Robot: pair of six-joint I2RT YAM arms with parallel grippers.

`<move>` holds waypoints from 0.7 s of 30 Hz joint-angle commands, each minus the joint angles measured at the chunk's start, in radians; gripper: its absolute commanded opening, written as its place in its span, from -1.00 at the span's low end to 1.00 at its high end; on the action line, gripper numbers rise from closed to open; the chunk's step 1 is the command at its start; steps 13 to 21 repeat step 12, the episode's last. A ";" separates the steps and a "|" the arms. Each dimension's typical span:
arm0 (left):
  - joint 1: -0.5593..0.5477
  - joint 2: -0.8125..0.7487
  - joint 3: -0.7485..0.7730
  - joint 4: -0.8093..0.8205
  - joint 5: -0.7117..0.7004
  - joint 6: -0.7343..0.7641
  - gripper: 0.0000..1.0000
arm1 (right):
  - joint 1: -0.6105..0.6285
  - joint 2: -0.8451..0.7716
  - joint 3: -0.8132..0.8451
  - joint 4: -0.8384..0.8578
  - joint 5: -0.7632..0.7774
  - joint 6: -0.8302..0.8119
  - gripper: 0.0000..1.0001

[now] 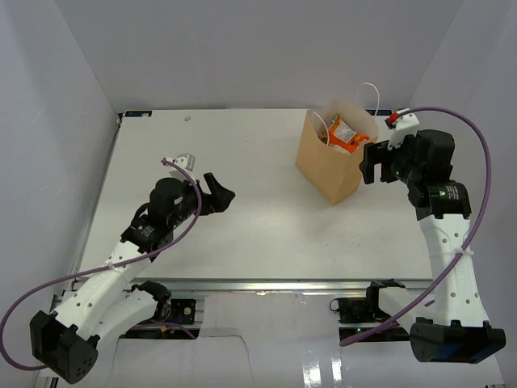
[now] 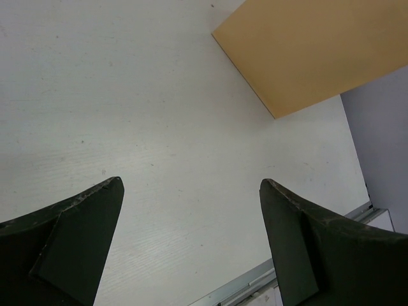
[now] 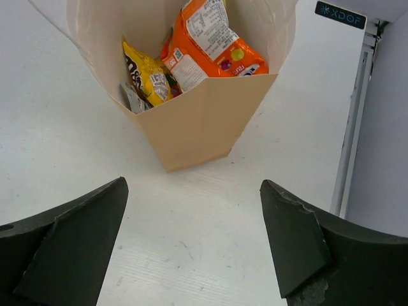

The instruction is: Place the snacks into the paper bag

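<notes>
Left gripper: jaws wide, empty, high over the tabletop's left middle, apart from the work.
Right gripper: jaws wide, holding nothing, just beside the bag's right wall.
Paper bag: upright near the far right corner, mouth open for drops.
Snacks: orange bag and yellow packet rest inside the paper bag.

Seen: 1 paper bag, 1 orange bag, 1 yellow packet.
</notes>
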 commanded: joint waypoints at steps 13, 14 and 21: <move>-0.003 -0.008 0.044 -0.046 -0.015 0.030 0.96 | -0.005 -0.034 -0.036 0.042 0.073 0.093 0.80; -0.003 -0.008 0.044 -0.046 -0.015 0.030 0.96 | -0.005 -0.034 -0.036 0.042 0.073 0.093 0.80; -0.003 -0.008 0.044 -0.046 -0.015 0.030 0.96 | -0.005 -0.034 -0.036 0.042 0.073 0.093 0.80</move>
